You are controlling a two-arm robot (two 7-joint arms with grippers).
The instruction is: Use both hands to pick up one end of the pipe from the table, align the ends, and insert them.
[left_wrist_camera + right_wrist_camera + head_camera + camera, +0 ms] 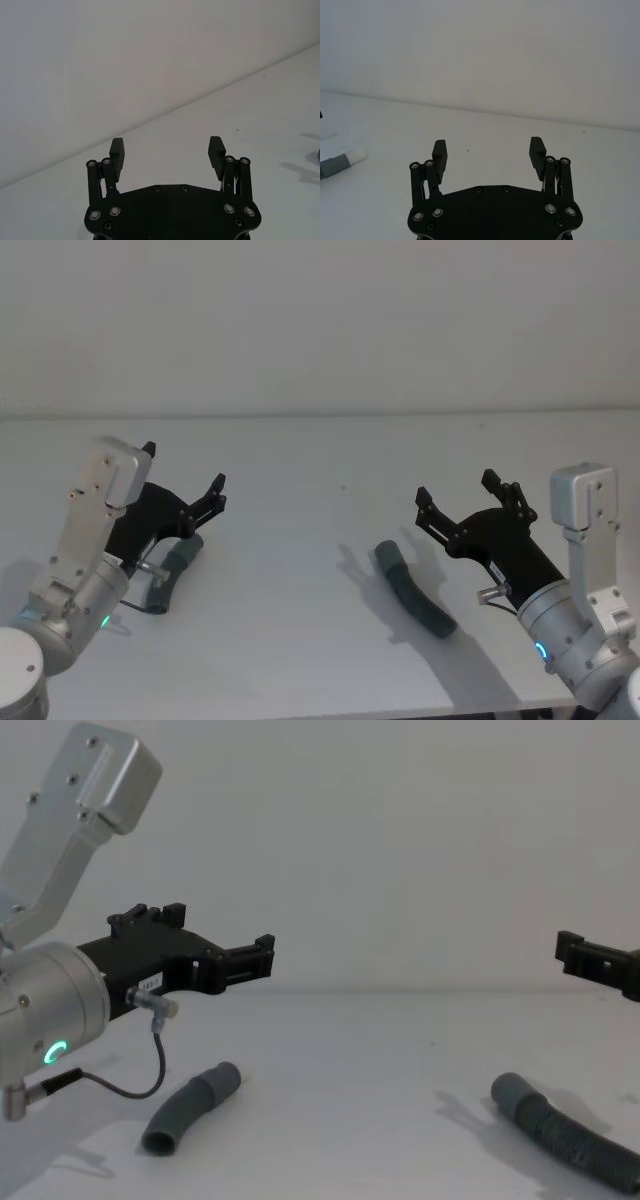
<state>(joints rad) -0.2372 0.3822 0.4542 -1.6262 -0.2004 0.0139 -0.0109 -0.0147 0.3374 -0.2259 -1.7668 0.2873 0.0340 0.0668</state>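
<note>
Pipe pieces lie well apart on the white table (300, 640): the short curved piece (178, 565) sits on the robot's left, and the ribbed hose (418, 595) lies nearer the right. The left gripper (183, 472) hovers well above the table with its fingers spread wide and nothing between them. The right gripper (456, 490) hangs beside and above the hose, also spread and empty, so no pickup has begun. The main risk, as I judge it, is the grasp. The curved piece looks smooth and round, so a pinch off its middle could make it roll or squirt out. The ribbed hose looks flexible, so gripping it far from its cuff (512, 1092) would probably let that end droop and spoil the alignment. Either gripper coming down too steeply could also strike the table. The chest view shows from the side that both pieces lie flat and both grippers are clear above them, which the head view leaves uncertain. The right wrist view picks out a white tip (356, 156) on a grey tube end, while in the head view the left gripper covers at most the far end of that piece.
</note>
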